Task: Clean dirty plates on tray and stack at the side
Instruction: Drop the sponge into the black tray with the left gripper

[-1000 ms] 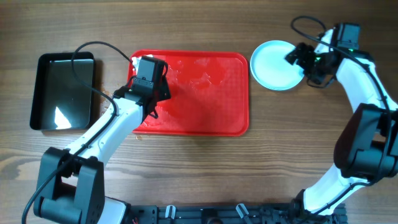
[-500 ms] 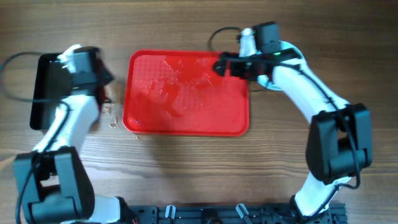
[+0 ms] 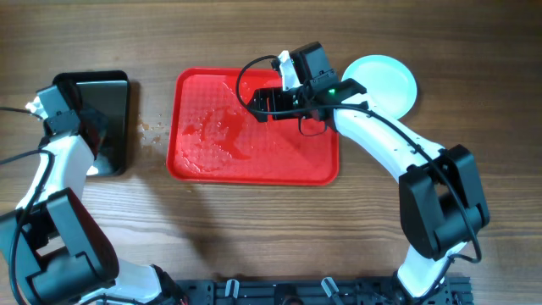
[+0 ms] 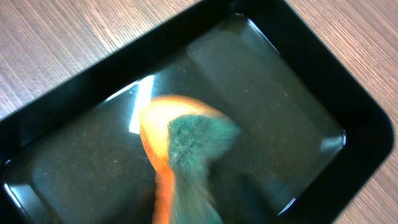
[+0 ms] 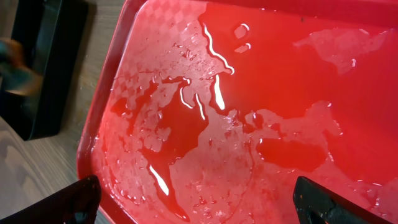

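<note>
- Far left: the left gripper point(image 3: 85, 127) was down in the black pan point(image 3: 114, 110), with an orange-and-green sponge point(image 4: 186, 155) sticking out from its wrist over shallow water. The fingers were hidden behind it, but I judged them opening to let go of the sponge.
- Between pan and tray, a scatter of small specks point(image 3: 152, 127) lay on the wood.
- Centre: the red tray point(image 3: 279, 161) carried no plate, only pooled water point(image 5: 205, 143) spread mostly over its left half.
- The right gripper point(image 3: 262, 102) hung over the tray's upper middle, jaws spread wide, nothing between them.
- Upper right, just off the tray's corner: the pale plates point(image 3: 389, 80) lay on the table, partly under the right arm. How many were stacked, I couldn't tell.
- The call: scrubbing looked finished and stacking done or nearly so. The next move would be leaving the sponge in the pan and lifting the right arm clear without nudging the wet tray.
- Surface: a brown wood-grain table point(image 3: 254, 237). Nothing of the room showed beyond it.
</note>
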{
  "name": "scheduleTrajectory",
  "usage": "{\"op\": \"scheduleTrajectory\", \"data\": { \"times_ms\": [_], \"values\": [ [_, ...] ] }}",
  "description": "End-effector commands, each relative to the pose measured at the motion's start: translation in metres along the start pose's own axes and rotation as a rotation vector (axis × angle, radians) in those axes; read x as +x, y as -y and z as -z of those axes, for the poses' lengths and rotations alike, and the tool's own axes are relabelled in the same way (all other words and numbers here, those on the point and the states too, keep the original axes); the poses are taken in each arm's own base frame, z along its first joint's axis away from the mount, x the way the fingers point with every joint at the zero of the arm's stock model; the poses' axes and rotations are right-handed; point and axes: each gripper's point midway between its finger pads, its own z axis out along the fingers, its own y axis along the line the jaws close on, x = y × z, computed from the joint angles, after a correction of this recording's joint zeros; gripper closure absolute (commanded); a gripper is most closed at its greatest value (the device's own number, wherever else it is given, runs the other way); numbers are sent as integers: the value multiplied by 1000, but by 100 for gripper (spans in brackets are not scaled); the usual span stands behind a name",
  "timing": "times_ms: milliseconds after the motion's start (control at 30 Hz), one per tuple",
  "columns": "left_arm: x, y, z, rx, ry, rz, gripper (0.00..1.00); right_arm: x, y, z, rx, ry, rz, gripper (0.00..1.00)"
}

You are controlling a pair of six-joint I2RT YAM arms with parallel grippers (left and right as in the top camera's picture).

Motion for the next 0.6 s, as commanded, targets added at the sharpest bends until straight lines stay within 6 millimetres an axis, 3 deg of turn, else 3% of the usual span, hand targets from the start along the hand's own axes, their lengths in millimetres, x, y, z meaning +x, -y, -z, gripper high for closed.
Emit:
{"op": "scheduleTrajectory", "data": {
  "times_ms": [0,200,333,467,533,567],
  "values": [
    [6,-3,-4,0,-24,1,45,-5,-1,7,10,26,12,0],
    [3,10,12,79,-35,7,44,-14,-12,24,-3,65,32,0],
    [2,24,44,181,-66,9,44,-24,-23,46,-4,117,73,0],
    [19,45,82,351,-170,5,44,-38,-29,74,32,195,91,0],
    [31,57,97,438,-239,4,40,-46,-33,90,47,242,103,0],
    [36,60,100,459,-262,2,24,-49,-34,97,58,263,107,0]
  ]
}}
